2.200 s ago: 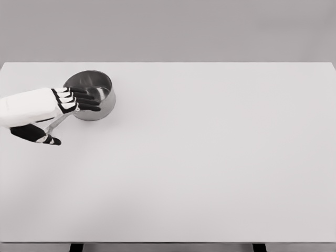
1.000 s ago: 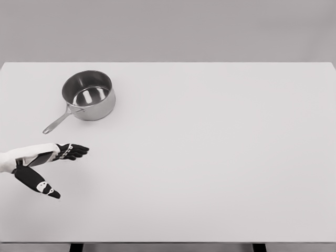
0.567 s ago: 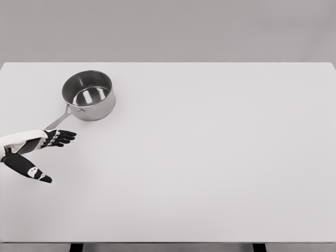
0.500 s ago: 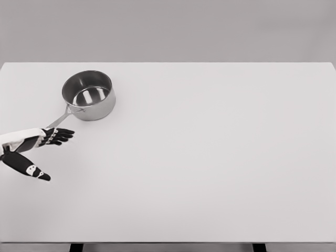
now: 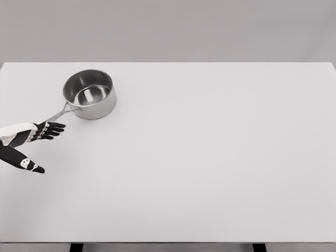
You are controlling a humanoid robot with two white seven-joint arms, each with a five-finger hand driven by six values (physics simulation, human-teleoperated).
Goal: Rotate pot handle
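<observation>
Left hand (image 5: 31, 142) comes in at the desk's left edge, roughly mid-way between far and near edges, palm side-on. Fingers (image 5: 51, 130) are black, extended and only loosely curved, bunched together and pointing toward the desk's right. Thumb (image 5: 23, 161) is splayed well away from them, angled toward the near edge. Hand is open, holding nothing. White forearm is barely visible at the picture's edge.

Pot (image 5: 90, 94) sits upright on the desk (image 5: 210, 157), in the far-left area, near the far edge and a bit in from the left edge. Shiny steel, round, open top, with reflections on the inside bottom. Handle (image 5: 59, 114) is a thin metal bar running from the pot's near-left side diagonally toward the left edge and near side. The handle's free end reaches right to the fingertips; it overlaps the knuckle area from this angle, so cannot tell whether fingers are touching it or just beside it. No fingers wrap around it.

Desk surface is plain white, with a grey wall behind. Two dark desk legs (image 5: 76, 247) peek out below the near edge. Right arm is out of shot.
</observation>
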